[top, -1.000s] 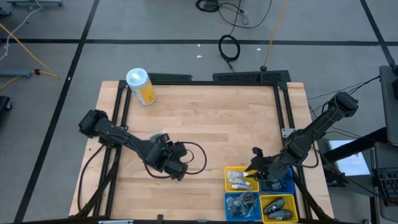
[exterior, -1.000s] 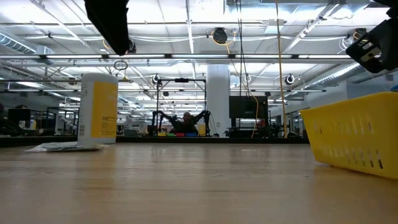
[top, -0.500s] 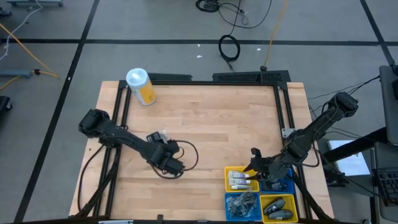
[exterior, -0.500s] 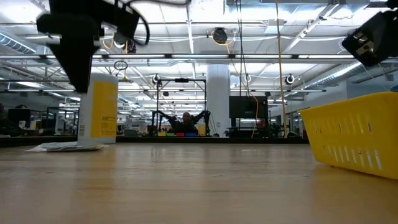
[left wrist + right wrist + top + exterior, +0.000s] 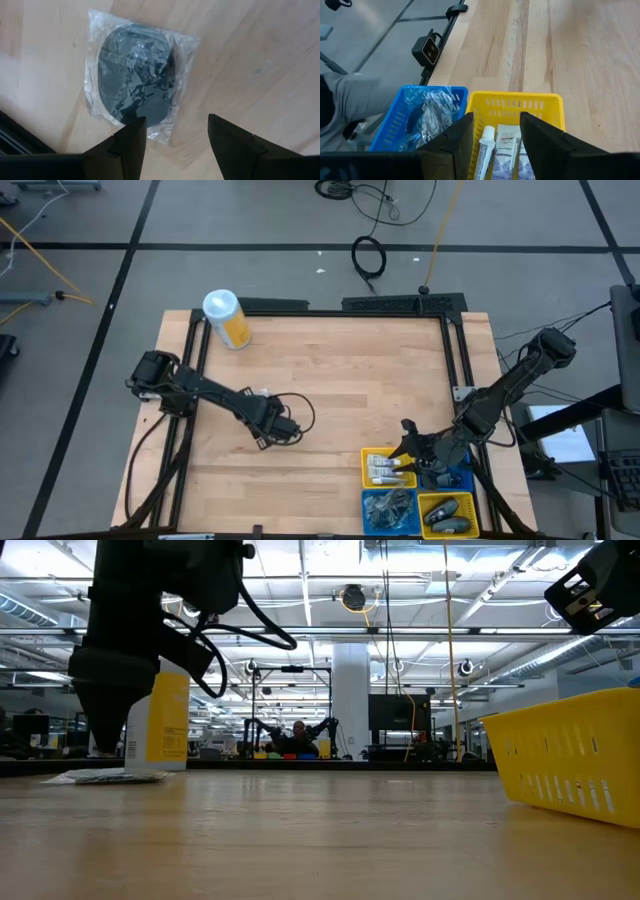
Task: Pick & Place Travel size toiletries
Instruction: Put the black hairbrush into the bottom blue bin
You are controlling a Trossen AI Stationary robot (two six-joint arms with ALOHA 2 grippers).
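Dark oval item point(image 5: 136, 82) in crinkled clear wrap, flat on wood; left tool point(image 5: 175, 137) spread above it, empty

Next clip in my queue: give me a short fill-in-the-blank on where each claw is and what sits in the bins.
1. The left claw hangs open over a dark item wrapped in clear ____.
2. The right claw hangs over the ____ bin that holds white tubes.
3. The tall yellow canister near the table's far left corner has a ____ lid.
4. Beside the bin with the tubes, the right wrist view shows a ____ bin holding crinkled plastic packets.

Missing words: plastic; yellow; white; blue
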